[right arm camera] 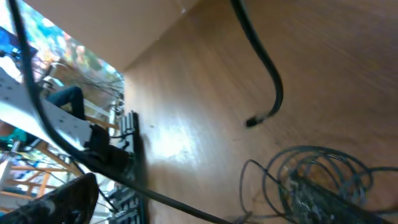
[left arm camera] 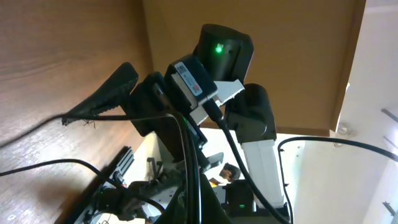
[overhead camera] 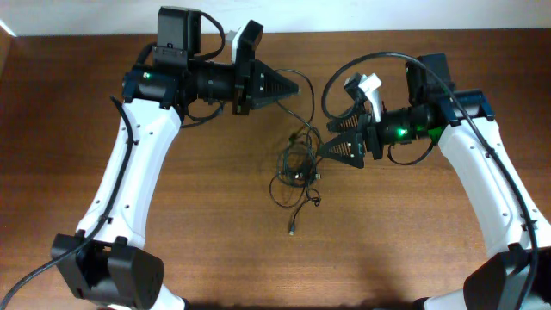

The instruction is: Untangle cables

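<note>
The cables lie as a small knotted bundle in the middle of the table, with a plug end trailing toward the front. One thin cable rises from the bundle to my left gripper, which is shut on it behind the bundle. In the left wrist view the gripper shows that cable running up from its closed fingers. My right gripper stands open just right of the bundle, touching nothing. The right wrist view shows the bundle, a loose plug end and both fingers.
The wooden table runs to its back edge behind both arms. The white left arm and right arm flank the bundle. A thicker black arm cable arcs above the right wrist.
</note>
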Robot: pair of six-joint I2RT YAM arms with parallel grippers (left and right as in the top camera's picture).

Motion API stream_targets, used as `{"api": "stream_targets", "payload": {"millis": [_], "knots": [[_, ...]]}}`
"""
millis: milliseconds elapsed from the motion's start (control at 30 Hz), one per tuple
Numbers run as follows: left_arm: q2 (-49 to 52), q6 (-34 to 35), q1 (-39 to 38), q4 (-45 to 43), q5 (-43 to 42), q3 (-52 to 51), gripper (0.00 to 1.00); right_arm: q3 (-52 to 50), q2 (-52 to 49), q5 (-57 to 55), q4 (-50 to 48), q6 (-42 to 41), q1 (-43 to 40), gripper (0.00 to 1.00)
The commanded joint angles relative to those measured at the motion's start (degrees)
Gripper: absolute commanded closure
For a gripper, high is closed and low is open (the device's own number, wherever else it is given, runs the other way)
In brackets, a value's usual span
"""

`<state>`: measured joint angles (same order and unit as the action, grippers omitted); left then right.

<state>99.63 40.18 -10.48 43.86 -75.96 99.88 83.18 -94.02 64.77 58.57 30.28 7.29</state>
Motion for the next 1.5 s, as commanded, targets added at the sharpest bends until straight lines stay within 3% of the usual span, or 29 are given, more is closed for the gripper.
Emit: {"api": "stream_targets", "payload": {"millis": [0, 167, 267, 333, 400, 867, 967, 1100, 1167, 1367, 1433, 1467], "knots": [[-1.6, 0.6, 0.2, -0.2, 0.4, 0.8, 1.00, -0.2, 0.4, -2.0, -0.1, 0.8, 0.9, 0.11], [-1.6, 4.0, 0.2, -0.2, 0.4, 0.8, 1.00, -0.2, 0.4, -3.5, -2.3, 0.8, 6.4, 0.15], [-1.6, 4.0, 0.2, -0.2, 0.4, 0.8, 1.00, -0.2, 0.4, -4.7, -4.2, -1.9, 7.7, 0.24], [-1.6, 4.0, 0.2, -0.2, 0.4, 0.8, 1.00, -0.2, 0.4, -6.3, -5.8, -5.7, 7.6, 0.44], [-1.6, 4.0, 0.2, -0.2, 0.4, 0.8, 1.00, -0.2, 0.4, -8.0, -6.2, -7.3, 7.6, 0.56], [-1.6, 3.9, 4.3, -0.3, 5.9, 0.8, 1.00, -0.2, 0.4, -16.0, -4.1, -9.8, 7.6, 0.56], [-1.6, 3.9, 5.4, -0.3, 5.9, 0.8, 1.00, -0.2, 0.4, -15.9, -4.2, -9.8, 7.6, 0.67], [-1.6, 3.9, 5.4, -0.3, 5.9, 0.8, 1.00, -0.2, 0.4, -15.2, -4.2, -9.8, 7.7, 0.91], [-1.6, 3.9, 5.4, -0.3, 5.9, 0.8, 1.00, -0.2, 0.4, -14.2, -4.2, -9.8, 7.7, 0.96], [-1.6, 3.9, 5.4, -0.3, 5.4, 0.8, 1.00, -0.2, 0.4, -11.8, -6.6, -13.1, 7.7, 0.94], [-1.6, 3.9, 5.4, -0.3, 5.3, 0.8, 1.00, -0.2, 0.4, -14.0, -7.4, -14.5, 7.6, 0.73], [-1.6, 3.9, 5.4, -0.3, 5.3, 0.8, 1.00, -0.2, 0.4, -15.5, -7.6, -14.8, 7.6, 0.53]]}}
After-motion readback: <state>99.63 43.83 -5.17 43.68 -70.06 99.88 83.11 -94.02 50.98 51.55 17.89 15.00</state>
